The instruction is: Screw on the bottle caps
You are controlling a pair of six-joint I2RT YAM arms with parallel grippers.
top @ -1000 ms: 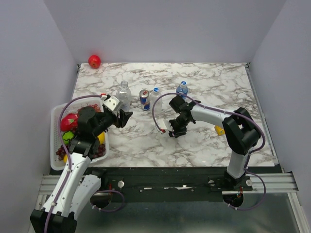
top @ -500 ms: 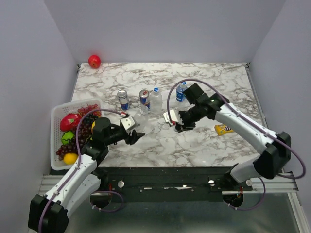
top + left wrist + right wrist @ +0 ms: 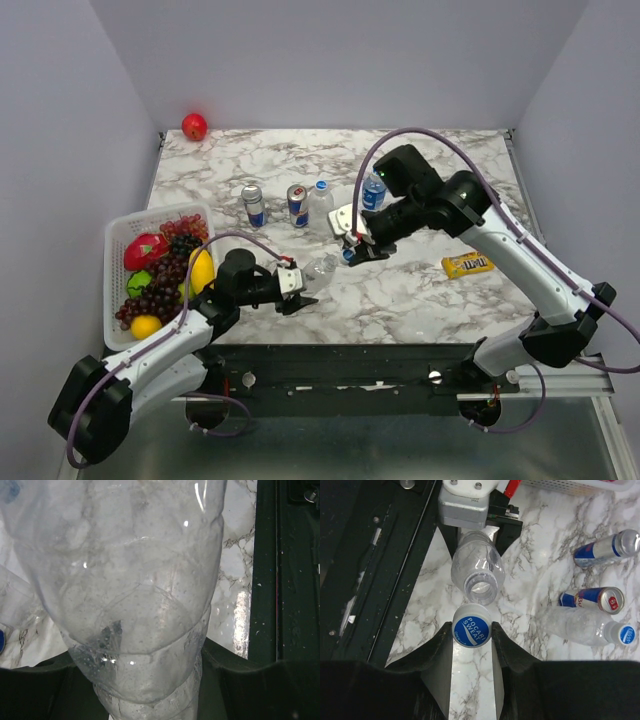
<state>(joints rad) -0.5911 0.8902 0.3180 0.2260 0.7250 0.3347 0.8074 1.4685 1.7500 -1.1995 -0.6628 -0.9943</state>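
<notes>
white arms (image 3: pixel 505 245) with black joints (image 3: pixel 405 170) and purple cables (image 3: pixel 430 131).

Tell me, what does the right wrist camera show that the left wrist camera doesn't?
Only the right wrist view shows the blue cap pinched in the right hand, the open mouth of the clear bottle just beyond it, the left hand gripping that bottle, two drink cans and a capped bottle. Only the left wrist view shows that bottle's ribbed body close up. Both share the clear bottle itself, the marble table and its dark front edge.
</notes>
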